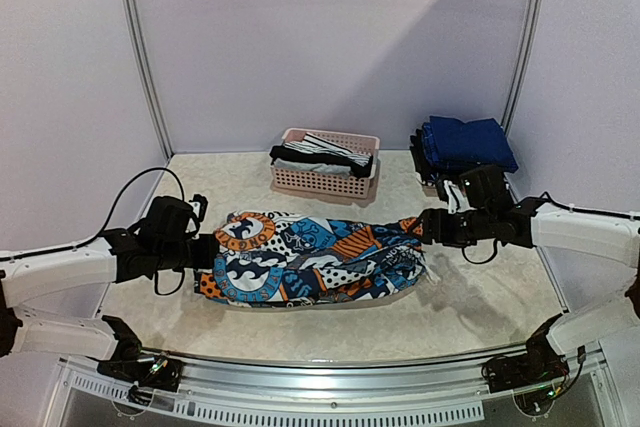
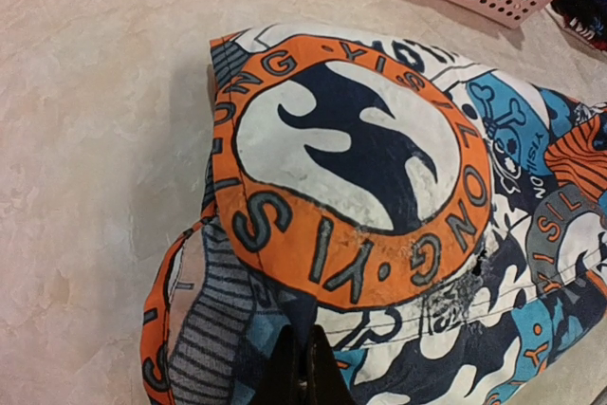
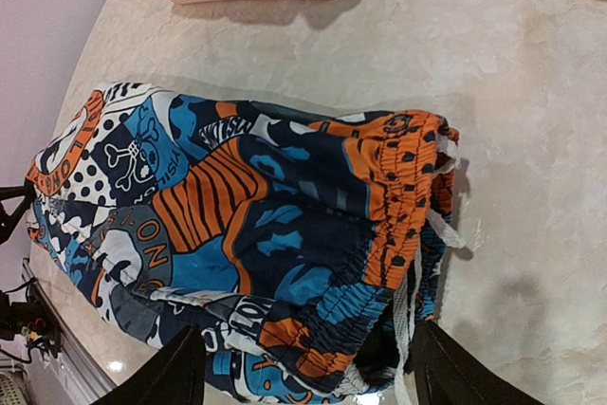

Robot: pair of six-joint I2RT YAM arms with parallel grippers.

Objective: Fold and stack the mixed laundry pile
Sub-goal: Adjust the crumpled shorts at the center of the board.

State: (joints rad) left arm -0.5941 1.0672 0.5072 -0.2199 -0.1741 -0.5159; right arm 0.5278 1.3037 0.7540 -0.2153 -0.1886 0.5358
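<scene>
Beige marbled tabletop (image 1: 480,297) carries the orange, blue, black and white patterned shorts (image 1: 310,257), which are bunched and crumpled in the middle between the two arms. The left tool (image 2: 303,377) is closed; it seems to pinch the hem of the shorts, though the view there is partly cut off. The right tool (image 3: 303,367) stands wide open, with one finger on each side of the elastic waistband. Behind the shorts, the pale pink slatted plastic basket (image 1: 300,185) holds black-and-white striped pieces (image 1: 325,145). A folded navy garment stack (image 1: 465,142) lies at the far right.
</scene>
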